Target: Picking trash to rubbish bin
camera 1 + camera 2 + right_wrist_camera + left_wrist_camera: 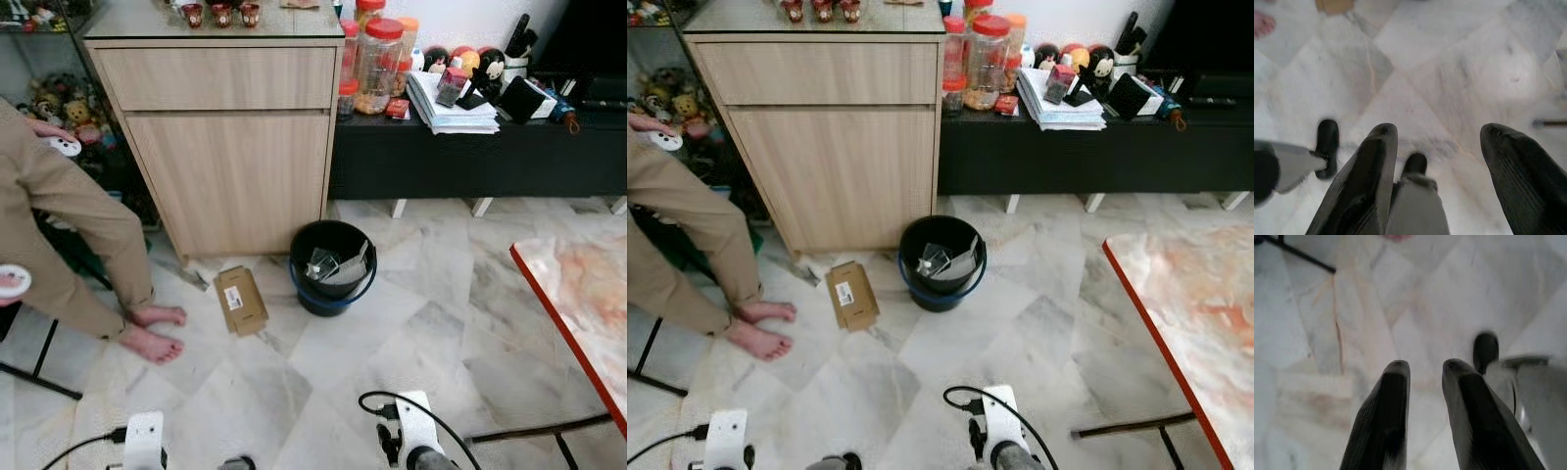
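Both grippers empty above the pale marble floor [392, 323].

Left gripper [1422, 367] fingers slightly parted; right gripper [1437, 129] fingers wide apart. Flat brown cardboard box [240, 300] lies just beside the black round plastic bin [332, 266] — long axis toward the light wooden cabinet [230, 147].

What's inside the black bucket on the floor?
The black bucket holds crumpled trash: shiny grey wrappers and a flat cardboard-like piece. Whatever lies beneath them, and the bottom, is hidden.

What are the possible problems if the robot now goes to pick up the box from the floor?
1. The cardboard box lies flat near a person's bare feet, so a reaching arm might hit them.
2. A flat box could slip from the fingers.
3. The bin already holds trash; the box may catch on its rim.
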Available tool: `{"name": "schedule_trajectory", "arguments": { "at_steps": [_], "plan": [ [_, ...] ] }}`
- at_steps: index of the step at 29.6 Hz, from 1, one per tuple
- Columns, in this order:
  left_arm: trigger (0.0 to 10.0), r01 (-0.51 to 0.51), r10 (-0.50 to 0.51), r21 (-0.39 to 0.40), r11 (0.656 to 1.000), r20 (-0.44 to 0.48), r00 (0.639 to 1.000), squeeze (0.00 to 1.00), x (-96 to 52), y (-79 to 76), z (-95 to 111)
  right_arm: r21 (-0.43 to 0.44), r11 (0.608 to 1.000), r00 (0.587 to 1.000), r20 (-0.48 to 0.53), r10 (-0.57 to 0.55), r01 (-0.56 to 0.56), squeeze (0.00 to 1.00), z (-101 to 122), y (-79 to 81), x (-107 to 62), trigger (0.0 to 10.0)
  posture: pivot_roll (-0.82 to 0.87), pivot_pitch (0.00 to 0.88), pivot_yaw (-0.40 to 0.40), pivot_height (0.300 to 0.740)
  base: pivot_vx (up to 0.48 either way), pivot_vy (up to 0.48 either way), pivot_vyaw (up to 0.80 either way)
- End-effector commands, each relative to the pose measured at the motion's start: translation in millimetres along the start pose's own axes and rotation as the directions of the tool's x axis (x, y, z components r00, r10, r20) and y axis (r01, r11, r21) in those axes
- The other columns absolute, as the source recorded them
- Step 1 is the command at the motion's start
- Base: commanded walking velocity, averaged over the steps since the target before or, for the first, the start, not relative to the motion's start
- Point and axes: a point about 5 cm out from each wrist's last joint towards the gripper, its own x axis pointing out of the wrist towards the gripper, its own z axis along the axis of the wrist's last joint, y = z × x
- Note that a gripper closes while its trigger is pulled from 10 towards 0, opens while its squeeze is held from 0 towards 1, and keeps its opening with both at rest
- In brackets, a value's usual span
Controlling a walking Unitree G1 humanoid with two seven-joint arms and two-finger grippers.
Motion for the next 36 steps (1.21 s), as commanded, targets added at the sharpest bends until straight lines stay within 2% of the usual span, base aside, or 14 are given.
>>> {"name": "schedule_trajectory", "arguments": {
  "at_steps": [1, 9, 17, 36],
  "plan": [
    [10.0, 0.001, -0.001, 0.003, 1.0, -0.045, 0.999, 0.0, -2.9, 1.9, -12.0, 0.012, 1.0, 1.0, -0.021, -0.009, 0.009, 0.0, -6.5, -0.9, -1.4, 10.0, 0.14, 0.139, -0.02, 0.74, -0.251, 0.0, 0.0],
    [10.0, 0.004, -0.003, 0.008, 1.0, -0.048, 0.999, 0.0, -2.9, 2.0, -12.4, 0.032, 0.999, 1.0, -0.02, -0.017, 0.018, 0.0, -6.2, -1.9, -1.4, 10.0, 0.13, 0.128, -0.016, 0.74, -0.245, 0.0, 0.0],
    [10.0, 0.009, -0.008, 0.015, 1.0, -0.041, 0.999, 0.0, -2.0, 1.4, -9.4, 0.034, 0.999, 1.0, -0.023, -0.012, 0.013, 0.0, -6.2, -1.5, -1.2, 10.0, 0.13, 0.115, -0.015, 0.74, -0.212, 0.0, -0.76],
    [10.0, 0.012, -0.011, 0.016, 1.0, -0.043, 0.999, 0.0, -2.2, 0.5, -10.2, 0.035, 0.999, 1.0, -0.029, -0.013, 0.014, 0.0, -8.0, -1.0, -1.6, 10.0, 0.13, 0.127, -0.016, 0.74, 0.0, 0.0, -0.77]
  ]
}}
